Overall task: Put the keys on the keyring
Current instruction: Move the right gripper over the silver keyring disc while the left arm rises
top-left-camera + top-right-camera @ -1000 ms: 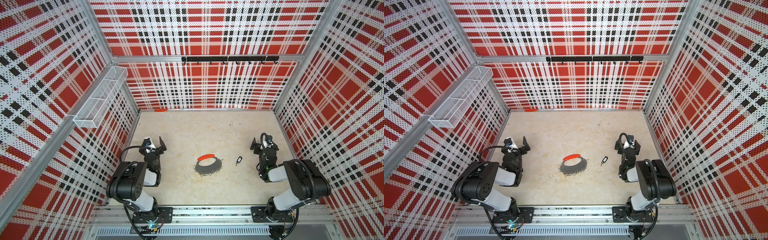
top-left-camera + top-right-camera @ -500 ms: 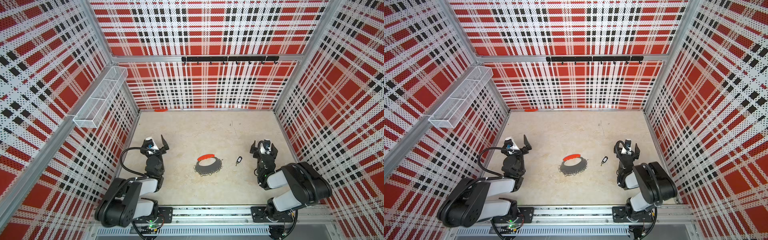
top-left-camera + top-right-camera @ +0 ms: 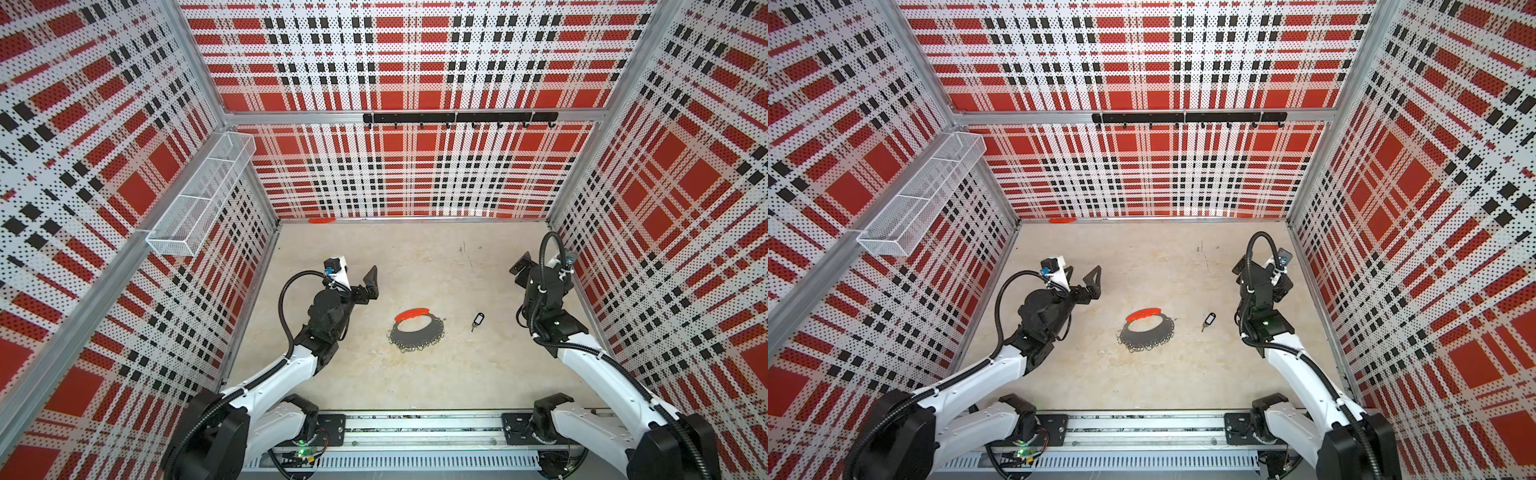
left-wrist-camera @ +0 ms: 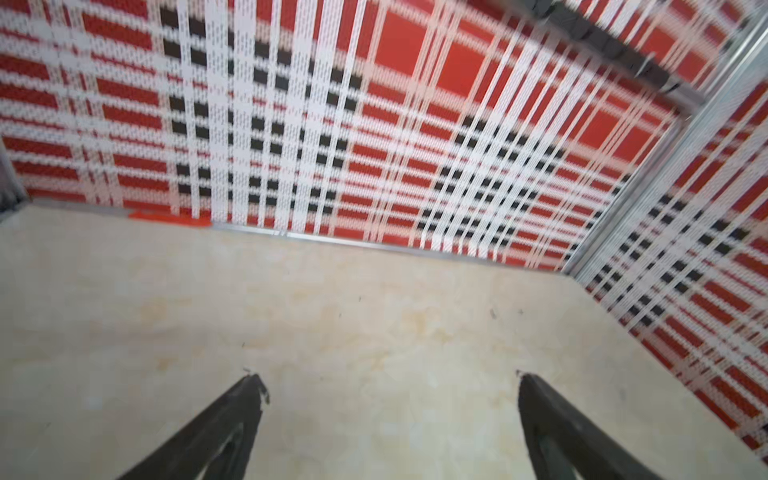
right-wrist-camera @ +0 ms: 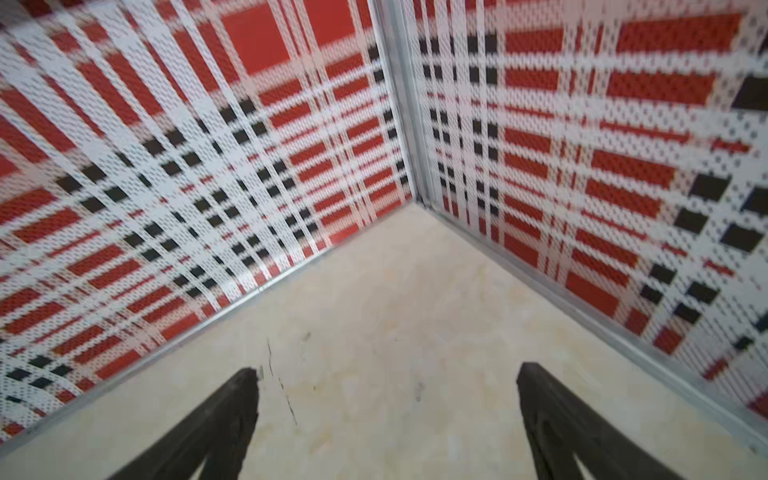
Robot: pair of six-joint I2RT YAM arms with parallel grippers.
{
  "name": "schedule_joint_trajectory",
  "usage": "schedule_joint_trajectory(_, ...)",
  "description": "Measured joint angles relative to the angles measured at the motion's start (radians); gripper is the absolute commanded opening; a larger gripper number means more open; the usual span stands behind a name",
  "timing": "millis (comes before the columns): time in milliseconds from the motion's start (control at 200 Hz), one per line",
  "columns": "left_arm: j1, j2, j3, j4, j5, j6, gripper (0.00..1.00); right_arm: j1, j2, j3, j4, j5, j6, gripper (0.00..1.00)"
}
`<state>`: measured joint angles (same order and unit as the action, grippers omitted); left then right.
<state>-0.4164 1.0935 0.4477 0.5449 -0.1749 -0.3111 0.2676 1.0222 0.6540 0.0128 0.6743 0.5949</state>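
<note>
The left pincer [image 4: 389,380] stands wide open with nothing between its jaws, hanging over bare worktop [image 3: 415,270] and aimed at the back wall. The right pincer [image 5: 387,370] is equally wide and empty, and faces the back right corner close to the side wall. Neither wrist view shows the task's things, so any approach from these poses would start without a close look at them. A misjudged descent is the first risk.

In both top views the keys [image 3: 478,321] lie flat on the worktop between the right arm and the keyring [image 3: 415,344], near the ring but apart from it. The key and its tag are small and thin. Jaws closing from above could skid off them or nudge them away, and since the tag seems loosely joined to the key, a grip on one may leave the other swinging.

The keyring lies flat mid-worktop, its red segment on the far side and its small rings bunched along the near side. It looks light and would probably slide if pushed rather than pinned. The crowded rings could snag a fingertip or block the key's path.

A lone red strip [image 3: 322,220] rests at the foot of the back wall. Its colour matches the ring's segment, and it could be mistaken for it.
</note>
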Motion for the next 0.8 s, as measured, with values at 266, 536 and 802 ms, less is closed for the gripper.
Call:
schedule_joint_trajectory(266, 0.083, -0.025, 0.020, -0.196, -0.121, -0.156, 0.98, 0.085, 0.016, -0.095, -0.121, -0.226, 0.266, 0.92)
schedule_joint_trajectory(536, 0.082, -0.122, -0.045, -0.196, -0.169, -0.247, 0.98, 0.292, 0.158, -0.096, -0.134, -0.421, 0.499, 0.73)
schedule_joint_trajectory(802, 0.088, -0.208, -0.293, -0.100, -0.287, -0.441, 0.98, 0.381, 0.299, -0.097, -0.023, -0.539, 0.675, 0.65)
